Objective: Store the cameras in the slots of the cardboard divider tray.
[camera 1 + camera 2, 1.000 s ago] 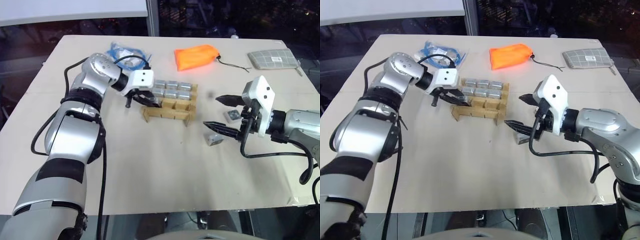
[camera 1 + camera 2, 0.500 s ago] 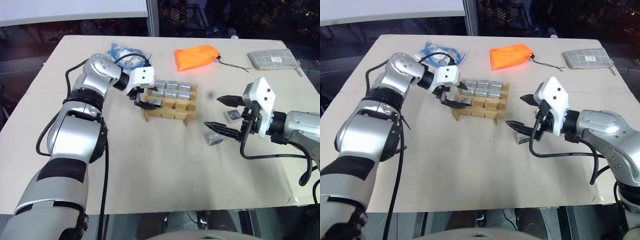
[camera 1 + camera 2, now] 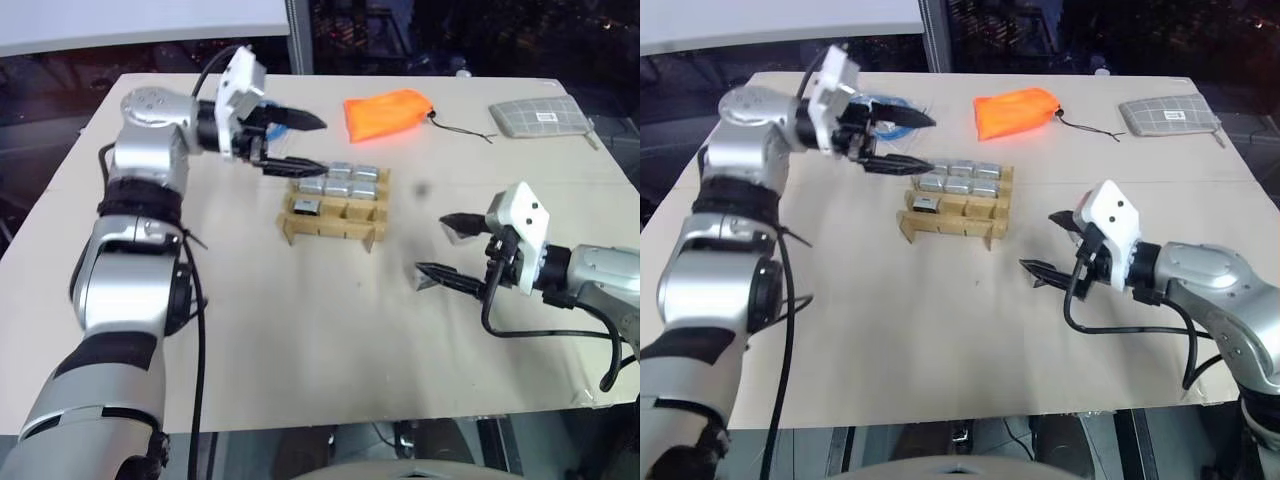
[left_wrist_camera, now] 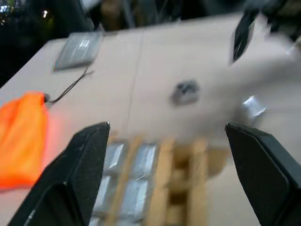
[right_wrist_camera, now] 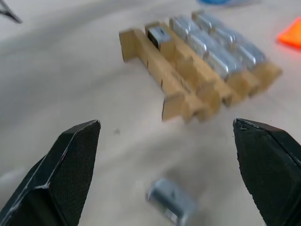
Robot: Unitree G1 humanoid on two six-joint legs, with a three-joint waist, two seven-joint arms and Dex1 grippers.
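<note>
1. The small brown cardboard divider tray (image 3: 334, 212) sits near the middle of the beige counter (image 3: 300, 340).
2. Six silver-grey boxy cameras (image 3: 340, 179) fill its two far rows, lying side by side; a seventh camera (image 3: 305, 206) sits in the leftmost slot of the near row, dark face showing.
3. The left end effector (image 3: 297, 144) hangs above the counter just left of the tray's far corner, its two black fingers spread apart and holding nothing.
4. The right end effector (image 3: 450, 247) is right of the tray, fingers wide apart and empty.
5. Two loose cameras lie on the counter by the right end effector: one (image 5: 170, 202) near its lower finger, another (image 4: 186, 90) beside its upper finger.
6. An orange drawstring pouch (image 3: 390, 112) and a grey checked pouch (image 3: 540, 115) lie along the far edge.
</note>
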